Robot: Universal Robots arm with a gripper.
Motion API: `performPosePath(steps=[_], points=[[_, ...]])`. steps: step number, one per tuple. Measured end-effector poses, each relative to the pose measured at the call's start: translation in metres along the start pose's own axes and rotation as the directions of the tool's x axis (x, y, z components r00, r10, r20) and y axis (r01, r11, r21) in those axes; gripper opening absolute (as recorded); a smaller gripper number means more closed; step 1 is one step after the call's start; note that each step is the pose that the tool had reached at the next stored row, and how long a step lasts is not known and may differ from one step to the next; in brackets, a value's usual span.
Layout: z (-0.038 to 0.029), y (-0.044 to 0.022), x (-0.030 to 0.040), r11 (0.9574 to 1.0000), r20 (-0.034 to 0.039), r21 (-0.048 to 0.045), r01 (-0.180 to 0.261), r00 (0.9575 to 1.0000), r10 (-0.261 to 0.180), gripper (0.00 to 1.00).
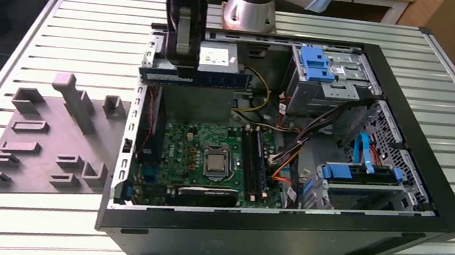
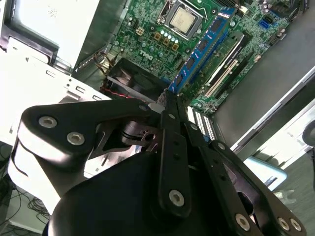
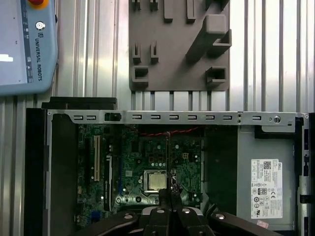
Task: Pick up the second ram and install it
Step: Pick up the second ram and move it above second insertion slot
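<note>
Over the case's (image 1: 284,235) far edge, toward the exterior view's left, the gripper (image 1: 185,66) hangs with the ram (image 1: 211,80) in it. The stick lies level and lengthwise along that edge, just above the power supply (image 1: 217,60). It is clear of the board and well apart from the slots (image 1: 256,162). The jaws are pinched tight on the ram (image 2: 202,46) a little off its middle, and the stick runs out to both sides of the fingertips (image 2: 167,101).

Risks, judged from this:
- The grip is a little off the middle. A push down at the slot could pivot the stick in the pinch, so one end seats and the other rides high.
- The stick sits crosswise to the slots. A wrong turn puts the notch off its key, and forcing it could crack the slot or the stick.
- Cables (image 1: 288,156) crowd the slots' side nearest the drive bays. A free end could snag them on the way down.
- One slot looks already filled, though that is hard to tell. A small sideways error lands the stick on its neighbour.
- I cannot see whether the latches are open. Shut ones would block seating.
- A low pass could clip the case's rim.

The tray (image 1: 43,114) sits on the table (image 1: 94,24) beside the case, out of the path.
</note>
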State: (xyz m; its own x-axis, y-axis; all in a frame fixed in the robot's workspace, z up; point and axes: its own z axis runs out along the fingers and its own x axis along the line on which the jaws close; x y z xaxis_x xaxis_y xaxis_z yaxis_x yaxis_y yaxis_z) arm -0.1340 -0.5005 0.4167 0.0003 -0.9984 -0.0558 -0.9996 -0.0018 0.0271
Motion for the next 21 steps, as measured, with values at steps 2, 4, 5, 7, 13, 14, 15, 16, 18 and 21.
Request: performPosePath(steps=[2,4,5,7,13,14,15,16,18,21], points=[[0.0002,-0.0014,0.0000,1.0000,-0.0001,-0.0001,0.000,1.0000,0.000,0.11],[0.0004,-0.0030,0.0000,1.0000,0.0000,0.0000,0.000,1.0000,0.000,0.11],[0.0005,-0.0036,0.0001,1.0000,0.0000,0.0000,0.000,1.0000,0.000,0.11],[0.0007,-0.0050,0.0000,1.0000,0.0000,0.0000,0.000,1.0000,0.000,0.11],[0.0011,-0.0096,0.0001,1.0000,-0.0001,0.0000,0.000,1.0000,0.000,0.11],[0.0012,-0.0105,0.0001,1.0000,0.0000,0.0000,0.000,1.0000,0.000,0.11],[0.0013,-0.0114,0.0001,1.0000,0.0000,0.0000,0.000,1.0000,0.000,0.11],[0.0014,-0.0123,0.0001,1.0000,0.0000,0.0000,0.000,1.0000,0.000,0.11],[0.0015,-0.0140,0.0001,1.0000,0.0000,0.0000,0.000,1.0000,0.000,0.11],[0.0017,-0.0166,0.0001,1.0000,0.0000,0.0000,0.000,1.0000,0.000,0.11]])
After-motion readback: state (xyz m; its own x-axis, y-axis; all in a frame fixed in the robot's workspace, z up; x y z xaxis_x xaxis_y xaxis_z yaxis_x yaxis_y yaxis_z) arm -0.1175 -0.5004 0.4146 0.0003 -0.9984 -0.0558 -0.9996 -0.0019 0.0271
